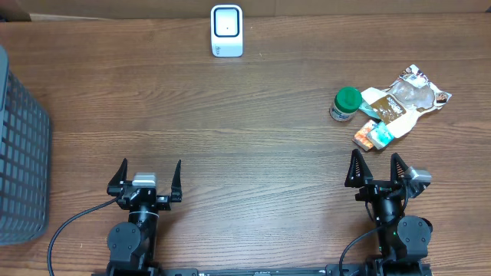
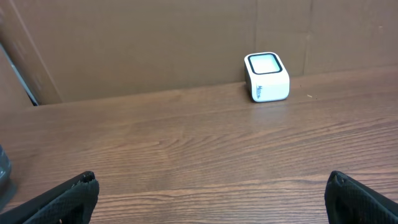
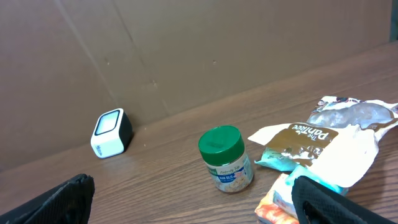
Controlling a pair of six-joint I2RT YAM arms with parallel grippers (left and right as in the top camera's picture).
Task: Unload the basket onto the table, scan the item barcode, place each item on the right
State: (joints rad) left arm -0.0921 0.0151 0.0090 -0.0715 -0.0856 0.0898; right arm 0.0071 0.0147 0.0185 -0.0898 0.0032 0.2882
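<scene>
The white barcode scanner (image 1: 227, 31) stands at the table's far edge, and shows as the scanner (image 2: 267, 76) in the left wrist view and the scanner (image 3: 111, 134) in the right wrist view. On the right lie the items: a green-lidded jar (image 1: 346, 104), a brown-and-white pouch (image 1: 399, 103) and two small packets, one orange and one teal. The jar (image 3: 225, 159) stands upright ahead of my right gripper (image 1: 377, 168), which is open and empty. My left gripper (image 1: 146, 176) is open and empty near the front edge, far from the items.
A grey slatted basket (image 1: 19, 153) stands at the left edge of the table. A brown cardboard wall (image 2: 155, 43) backs the table behind the scanner.
</scene>
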